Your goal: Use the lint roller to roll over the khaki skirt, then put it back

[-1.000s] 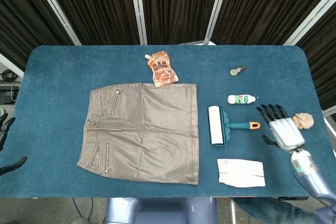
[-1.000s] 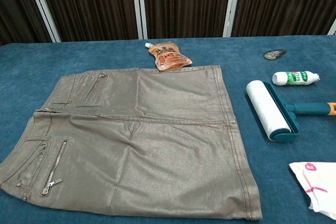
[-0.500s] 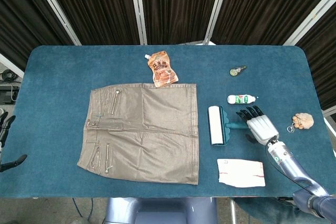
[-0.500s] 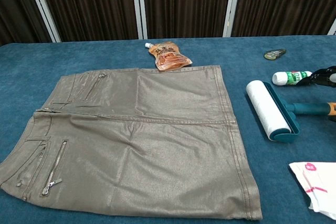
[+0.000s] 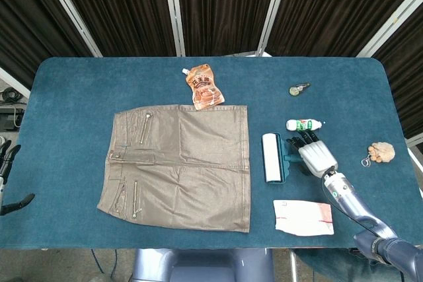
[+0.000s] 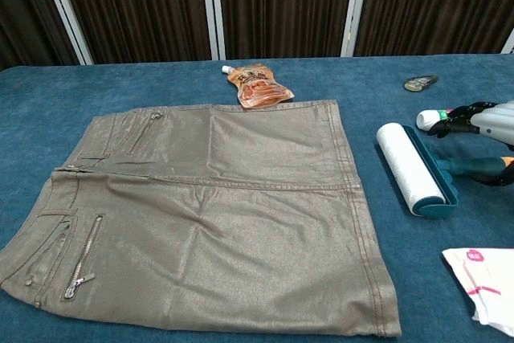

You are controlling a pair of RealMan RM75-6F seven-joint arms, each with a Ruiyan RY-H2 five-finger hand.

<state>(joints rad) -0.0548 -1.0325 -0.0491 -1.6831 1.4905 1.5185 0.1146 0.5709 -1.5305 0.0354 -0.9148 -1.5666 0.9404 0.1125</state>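
The right hand [image 5: 316, 158] sits over the handle of the lint roller [image 5: 272, 158], fingers [image 6: 456, 119] stretched toward the roller head; whether they have closed on the handle cannot be told. The left hand [image 5: 8, 176] shows only as dark fingers at the worktop's left edge, spread and holding nothing.

Just beyond the right hand lies a small white bottle [image 5: 304, 124], on its side and close to the fingertips. Nearer the robot is a folded white cloth [image 5: 303, 217]. A tan keychain charm [image 5: 381, 152] lies well to the right, and a small dark trinket [image 5: 298, 88] farther back.

The lint roller rests on the blue worktop [image 5: 73, 97] just right of the khaki skirt [image 5: 178, 166], apart from it. Its white roll runs front to back, parallel to the skirt's hem; the handle points right.

The skirt lies flat, waistband to the left. An orange pouch [image 5: 204, 86] touches its far edge.
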